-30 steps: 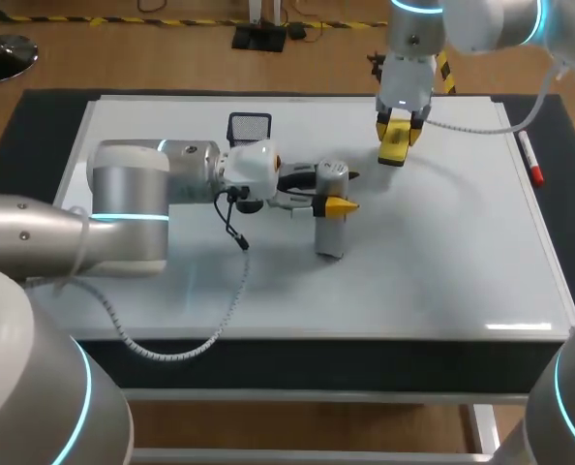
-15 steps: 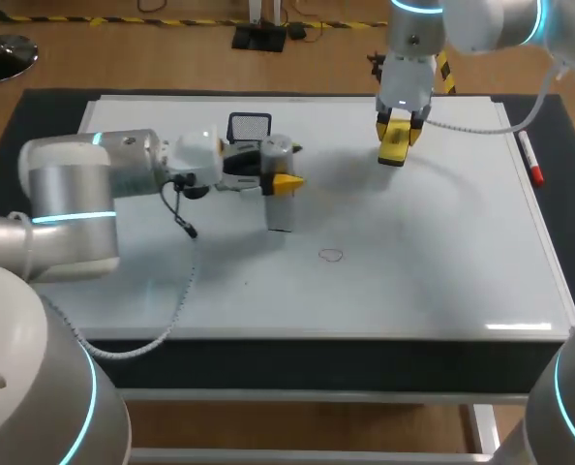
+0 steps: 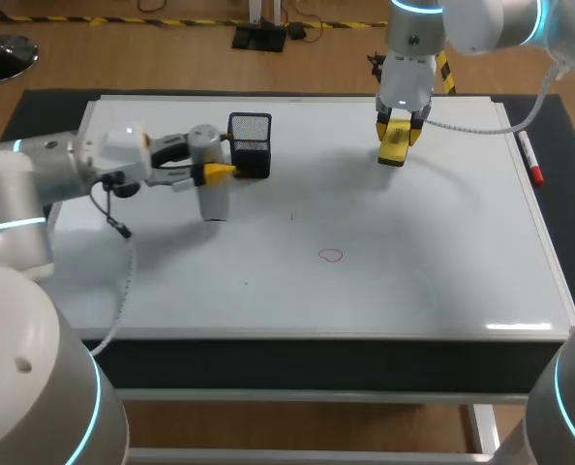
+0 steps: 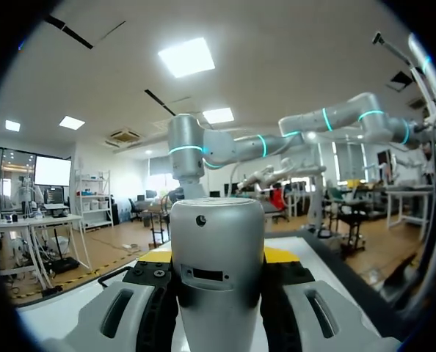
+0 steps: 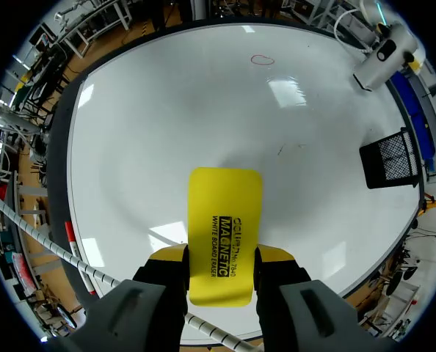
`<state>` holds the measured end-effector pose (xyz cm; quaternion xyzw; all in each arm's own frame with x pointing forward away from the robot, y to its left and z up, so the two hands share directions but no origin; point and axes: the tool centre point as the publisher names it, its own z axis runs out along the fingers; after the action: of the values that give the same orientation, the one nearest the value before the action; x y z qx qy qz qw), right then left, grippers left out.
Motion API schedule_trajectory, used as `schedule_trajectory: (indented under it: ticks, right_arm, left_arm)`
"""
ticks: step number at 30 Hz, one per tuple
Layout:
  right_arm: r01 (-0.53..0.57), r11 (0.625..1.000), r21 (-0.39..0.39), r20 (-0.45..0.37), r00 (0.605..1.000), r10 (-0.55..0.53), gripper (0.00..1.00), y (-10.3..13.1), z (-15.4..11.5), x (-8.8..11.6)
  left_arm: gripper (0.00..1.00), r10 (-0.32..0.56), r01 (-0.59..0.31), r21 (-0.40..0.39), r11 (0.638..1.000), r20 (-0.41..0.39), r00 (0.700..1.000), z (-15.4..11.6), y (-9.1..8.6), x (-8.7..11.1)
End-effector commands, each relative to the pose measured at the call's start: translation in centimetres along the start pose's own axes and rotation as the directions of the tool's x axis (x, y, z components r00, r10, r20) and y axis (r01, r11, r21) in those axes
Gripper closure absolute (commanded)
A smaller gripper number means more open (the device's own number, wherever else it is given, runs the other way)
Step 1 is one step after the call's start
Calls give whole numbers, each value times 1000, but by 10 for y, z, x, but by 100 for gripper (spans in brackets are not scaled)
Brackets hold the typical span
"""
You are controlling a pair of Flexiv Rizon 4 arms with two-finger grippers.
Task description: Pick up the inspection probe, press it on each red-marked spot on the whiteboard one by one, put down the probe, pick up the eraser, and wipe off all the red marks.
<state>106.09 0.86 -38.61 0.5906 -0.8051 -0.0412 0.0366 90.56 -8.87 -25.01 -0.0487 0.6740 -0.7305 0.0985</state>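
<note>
Flat on the desk (image 3: pixel 45 111), over most of its top: the whiteboard (image 3: pixel 433 271). In from the left edge, the left arm (image 3: pixel 65 170), left jaws clenched on the inspection probe (image 3: pixel 210 184), a grey cylinder gripped from both sides near its upper end and held upright over the far left part of the whiteboard. Contact between its lower end and the surface: cannot tell. Just beside the probe, toward the far edge, standing on the whiteboard: a black mesh holder (image 3: pixel 250 145). In the left wrist view, filling the gap between the two fingers: the probe (image 4: pixel 218 271), with yellow tips peeking out behind it on either side. In from the far right corner, the right arm (image 3: pixel 408 48), right jaws grasping the yellow eraser (image 3: pixel 394 145), held over the whiteboard close to its far edge, right of the middle and well apart from the probe. In the right wrist view, pinched at its near end between both fingers: the eraser (image 5: pixel 224 235), broad face toward the camera. Near the middle of the whiteboard, closer to the near edge than either tool: a red mark (image 3: pixel 331 256), a small drawn loop, touched by nothing. Same red mark (image 5: pixel 262 59) well ahead of the eraser in the right wrist view. Lying lengthwise along the right edge of the whiteboard: a marker with a red cap (image 3: pixel 530 160).
</note>
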Motion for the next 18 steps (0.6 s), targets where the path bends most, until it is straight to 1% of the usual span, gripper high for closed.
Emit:
schedule_trajectory:
  ticks: [1, 5, 10, 11, 13, 18]
  right_arm:
    - [2, 1000, -1, -4, 1000, -2, 100, -1, -1, 0]
    - [2, 1000, -1, -4, 1000, -2, 100, -1, -1, 0]
    - [2, 1000, -1, -4, 1000, -2, 100, -1, -1, 0]
    - [20, 1000, -9, 8, 1000, -20, 100, 4, -2, -3]
    - [61, 998, -1, 10, 998, -61, 100, 20, -3, -8]
    - [159, 987, 6, 25, 987, -159, 100, 69, 3, -21]
  left_arm:
    - [100, 4, -4, 12, 1000, 6, 1000, -31, 1, -2]
    - [100, -6, 6, -4, 1000, 12, 1000, -33, 1, -3]
    - [100, -8, 8, -1, 1000, 15, 1000, -35, 1, -4]
    - [100, -8, 8, -1, 1000, 15, 1000, -35, 1, -4]
    - [100, -8, 8, -1, 1000, 15, 1000, -35, 1, -4]
    - [100, -8, 8, -1, 1000, 15, 1000, -35, 1, -4]
